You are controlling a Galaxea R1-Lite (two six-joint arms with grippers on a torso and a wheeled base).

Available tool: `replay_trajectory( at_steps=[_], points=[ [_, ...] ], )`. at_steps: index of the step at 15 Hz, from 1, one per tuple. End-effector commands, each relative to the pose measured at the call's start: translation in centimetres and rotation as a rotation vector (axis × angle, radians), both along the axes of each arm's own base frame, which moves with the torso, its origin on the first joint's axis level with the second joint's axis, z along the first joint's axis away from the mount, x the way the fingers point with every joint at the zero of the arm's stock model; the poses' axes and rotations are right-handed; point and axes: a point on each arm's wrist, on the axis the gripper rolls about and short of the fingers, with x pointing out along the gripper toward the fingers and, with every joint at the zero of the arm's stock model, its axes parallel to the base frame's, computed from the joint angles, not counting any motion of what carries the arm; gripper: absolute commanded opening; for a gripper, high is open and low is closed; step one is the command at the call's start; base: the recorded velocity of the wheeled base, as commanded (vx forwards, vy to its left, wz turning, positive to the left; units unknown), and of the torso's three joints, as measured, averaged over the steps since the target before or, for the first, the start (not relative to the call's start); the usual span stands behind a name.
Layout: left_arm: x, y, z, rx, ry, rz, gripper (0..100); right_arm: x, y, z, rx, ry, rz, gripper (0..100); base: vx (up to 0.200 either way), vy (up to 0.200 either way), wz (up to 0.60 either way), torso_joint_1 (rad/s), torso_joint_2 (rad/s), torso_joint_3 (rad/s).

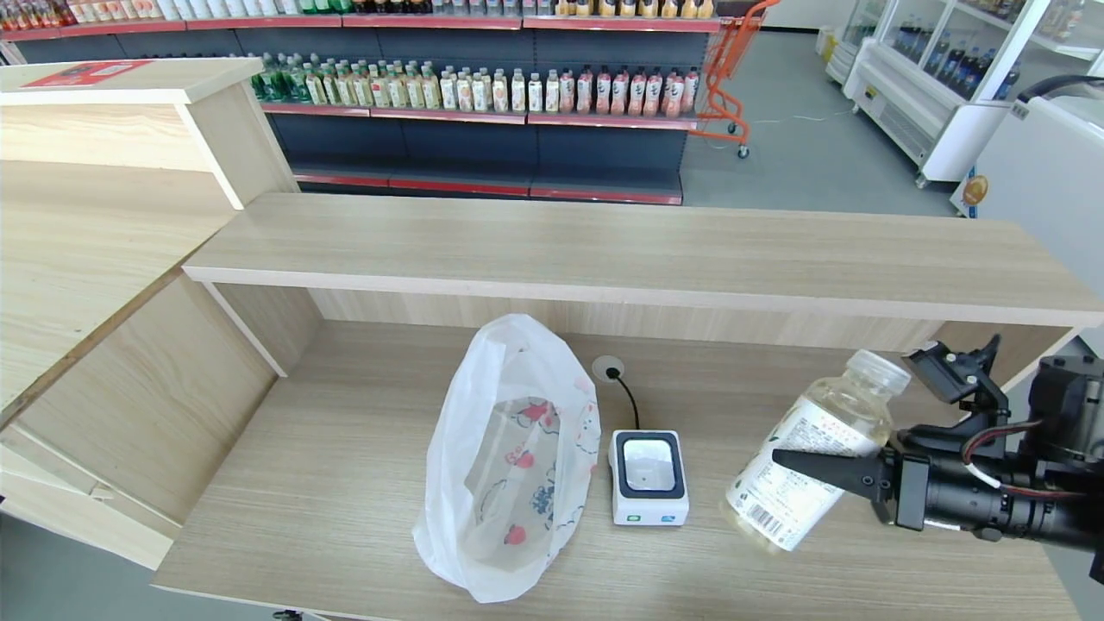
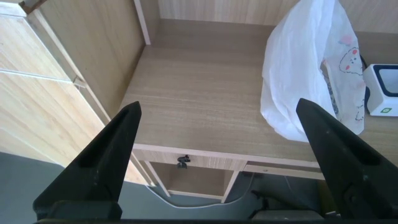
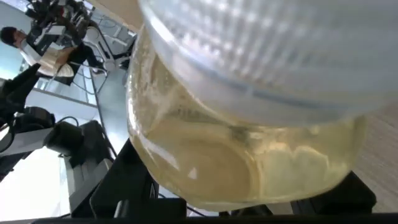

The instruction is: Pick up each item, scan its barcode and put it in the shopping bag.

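A clear bottle of pale liquid, with a white cap and a white barcode label, hangs tilted over the counter's right side, cap pointing up and away. My right gripper is shut on its middle, and the bottle sits close against the lens in the right wrist view. A white barcode scanner with a dark window lies just left of the bottle. Left of the scanner stands the open white shopping bag with cartoon prints. My left gripper is open, holding nothing, over the counter's front left edge, with the bag off to one side.
A raised wooden ledge walls the back of the counter, and a side panel closes its left. The scanner's cable runs into a hole. Store shelves with bottles and an orange cart stand beyond.
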Motion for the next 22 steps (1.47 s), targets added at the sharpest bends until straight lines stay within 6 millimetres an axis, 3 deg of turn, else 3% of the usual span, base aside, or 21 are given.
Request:
replay_trajectory(
  at_steps=[1, 5, 10, 22],
  points=[
    [0.0, 0.0, 0.0, 0.001, 0.0, 0.0, 100, -1.8, 1.4, 1.5, 0.009, -0.055, 0.085, 0, 0.0, 0.0, 0.0, 0.0, 0.0, 0.0],
    [0.0, 0.0, 0.0, 0.001, 0.0, 0.0, 100, -2.9, 3.7, 1.6, 0.009, -0.051, 0.202, 0, 0.0, 0.0, 0.0, 0.0, 0.0, 0.0],
    [0.0, 0.0, 0.0, 0.0, 0.001, 0.0, 100, -4.7, 4.7, 1.9, -0.002, 0.009, 0.28, 0, 0.0, 0.0, 0.0, 0.0, 0.0, 0.0],
    [0.0, 0.0, 0.0, 0.0, 0.0, 0.0, 100, -4.5, 5.5, 1.1, -0.066, -0.039, 0.269, 0, 0.0, 0.0, 0.0, 0.0, 0.0, 0.0]
  ],
)
